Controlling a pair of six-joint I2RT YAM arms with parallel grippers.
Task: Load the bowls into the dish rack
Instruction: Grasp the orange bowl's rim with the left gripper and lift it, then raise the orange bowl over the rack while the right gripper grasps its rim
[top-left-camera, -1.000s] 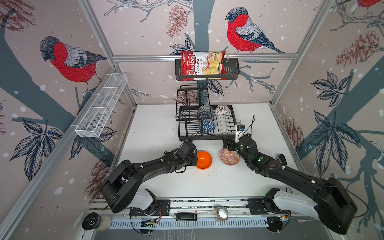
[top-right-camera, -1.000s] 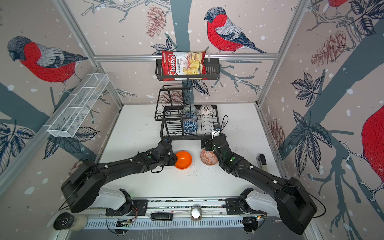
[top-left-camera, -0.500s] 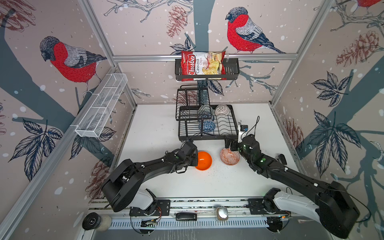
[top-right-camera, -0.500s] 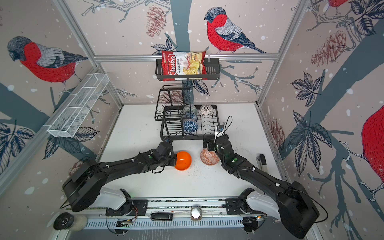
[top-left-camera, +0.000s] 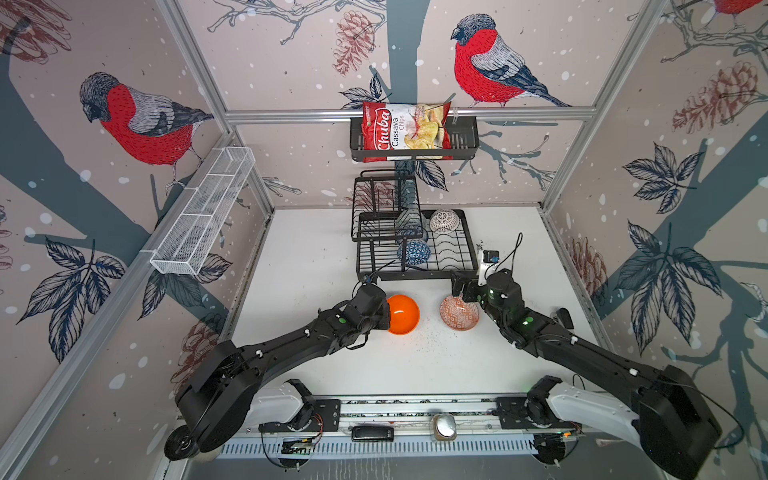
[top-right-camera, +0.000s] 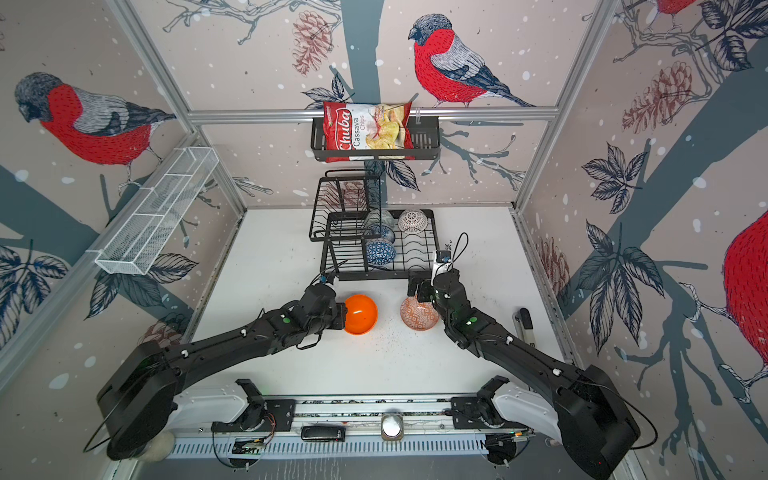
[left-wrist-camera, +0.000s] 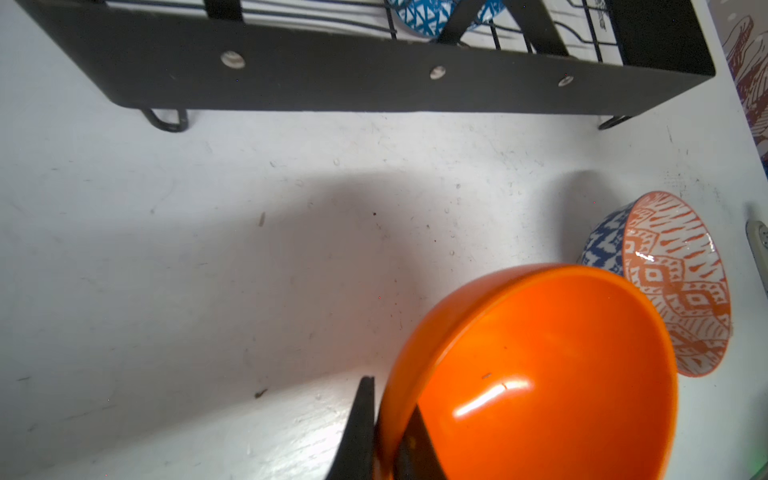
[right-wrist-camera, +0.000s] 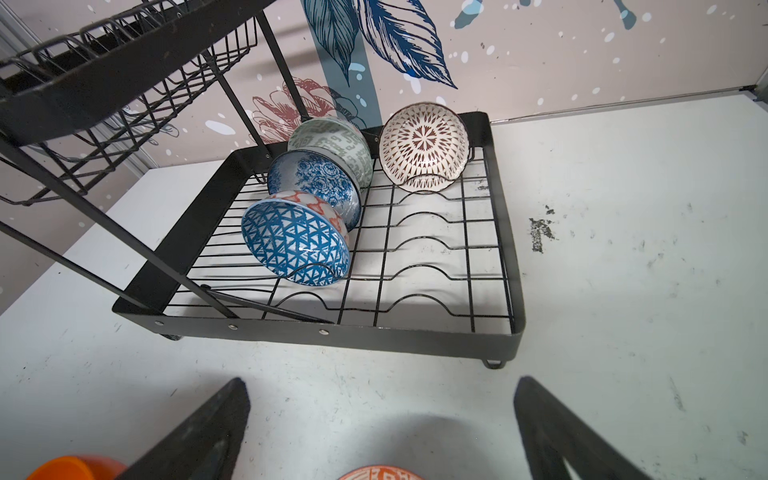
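The left claw (left-wrist-camera: 388, 401) pinches the rim of the orange bowl (left-wrist-camera: 540, 374) — one finger inside, one outside. The bowl is tipped, just in front of the dish rack (left-wrist-camera: 374, 83). Best to lift slowly, hold tight, and stand it in an empty slot. The right claw (right-wrist-camera: 380, 382) hangs wide open over the patterned bowl (right-wrist-camera: 376, 473) — holding nothing.

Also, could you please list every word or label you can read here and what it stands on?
"Chuba": red chips bag in the black slatted basket.
"Cassava Chips": the same bag.
Small print behind the dish rack wires, in the left wrist view: too blurred to read.
Nothing else is legible.
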